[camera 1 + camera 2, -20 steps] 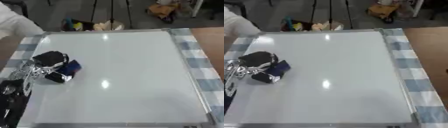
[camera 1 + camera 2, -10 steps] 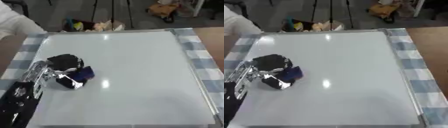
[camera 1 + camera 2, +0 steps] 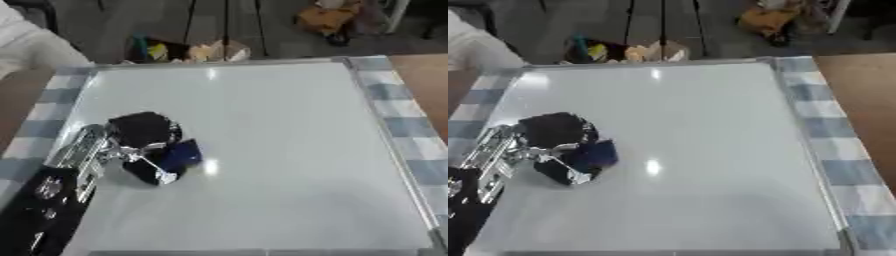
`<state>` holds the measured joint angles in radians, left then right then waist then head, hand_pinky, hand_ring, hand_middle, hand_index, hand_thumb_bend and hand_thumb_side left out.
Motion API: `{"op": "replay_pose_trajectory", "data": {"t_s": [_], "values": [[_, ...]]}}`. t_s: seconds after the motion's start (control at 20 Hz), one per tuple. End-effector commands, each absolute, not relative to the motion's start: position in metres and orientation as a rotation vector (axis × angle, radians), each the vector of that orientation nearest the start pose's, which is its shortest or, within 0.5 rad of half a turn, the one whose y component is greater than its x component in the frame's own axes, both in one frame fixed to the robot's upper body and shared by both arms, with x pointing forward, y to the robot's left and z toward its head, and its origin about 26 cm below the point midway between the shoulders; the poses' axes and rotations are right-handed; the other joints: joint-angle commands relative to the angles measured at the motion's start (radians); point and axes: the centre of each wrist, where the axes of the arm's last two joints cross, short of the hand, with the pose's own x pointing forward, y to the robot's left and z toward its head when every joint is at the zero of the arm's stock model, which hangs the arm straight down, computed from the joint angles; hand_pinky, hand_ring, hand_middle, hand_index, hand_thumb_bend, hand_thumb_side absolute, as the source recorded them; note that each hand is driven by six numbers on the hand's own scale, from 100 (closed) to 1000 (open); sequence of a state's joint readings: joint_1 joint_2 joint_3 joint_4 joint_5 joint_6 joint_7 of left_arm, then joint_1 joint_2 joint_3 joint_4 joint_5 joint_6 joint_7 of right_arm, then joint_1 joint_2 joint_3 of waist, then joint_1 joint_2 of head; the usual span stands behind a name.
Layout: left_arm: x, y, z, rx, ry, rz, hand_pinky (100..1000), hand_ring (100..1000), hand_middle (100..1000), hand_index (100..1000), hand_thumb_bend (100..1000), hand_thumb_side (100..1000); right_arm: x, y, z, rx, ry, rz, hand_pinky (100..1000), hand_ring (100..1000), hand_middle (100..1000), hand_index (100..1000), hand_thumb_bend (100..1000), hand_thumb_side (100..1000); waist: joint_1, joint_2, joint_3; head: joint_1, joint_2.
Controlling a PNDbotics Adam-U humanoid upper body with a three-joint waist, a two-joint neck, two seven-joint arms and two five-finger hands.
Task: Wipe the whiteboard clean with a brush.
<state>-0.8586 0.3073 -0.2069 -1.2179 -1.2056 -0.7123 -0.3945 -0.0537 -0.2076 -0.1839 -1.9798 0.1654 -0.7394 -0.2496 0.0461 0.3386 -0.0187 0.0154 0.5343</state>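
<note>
My left hand (image 3: 144, 145) has its fingers curled around the dark blue brush (image 3: 182, 154) on the left part of the whiteboard (image 3: 289, 125), and I should keep it flat while sweeping in overlapping rows.

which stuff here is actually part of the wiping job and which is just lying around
Part of the job:
- whiteboard, lying flat
- blue brush, held against the board
- left hand, curled round the brush

Just lying about:
- blue and white checked cloth under the board
- brown table at the right
- clutter on the floor beyond the far edge
- white sleeve at the upper left
</note>
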Motion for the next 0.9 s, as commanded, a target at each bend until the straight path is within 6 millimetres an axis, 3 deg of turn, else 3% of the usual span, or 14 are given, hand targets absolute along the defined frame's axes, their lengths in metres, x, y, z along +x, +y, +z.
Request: {"op": "replay_pose_trajectory", "data": {"t_s": [0.05, 0.5, 0.9], "values": [[0.441, 0.185, 0.210, -0.892, 1.783, 2.549, 298, 463, 296, 481, 100, 547, 0.265, -0.317, 0.139, 0.603, 3.360, -0.108, 715, 854, 627, 811, 100, 826, -0.002, -0.019, 0.000, 0.002, 0.000], [0.427, 0.177, 0.199, -0.825, 1.755, 2.555, 303, 466, 299, 483, 100, 544, 0.263, -0.321, 0.138, 0.621, 3.363, -0.106, 715, 853, 628, 810, 100, 826, 0.006, -0.037, 0.021, -0.011, 0.020], [0.420, 0.168, 0.200, -0.790, 1.753, 2.526, 298, 464, 296, 482, 100, 529, 0.263, -0.321, 0.138, 0.615, 3.363, -0.106, 715, 853, 628, 811, 100, 829, 0.003, -0.037, 0.017, -0.007, 0.018]]}}
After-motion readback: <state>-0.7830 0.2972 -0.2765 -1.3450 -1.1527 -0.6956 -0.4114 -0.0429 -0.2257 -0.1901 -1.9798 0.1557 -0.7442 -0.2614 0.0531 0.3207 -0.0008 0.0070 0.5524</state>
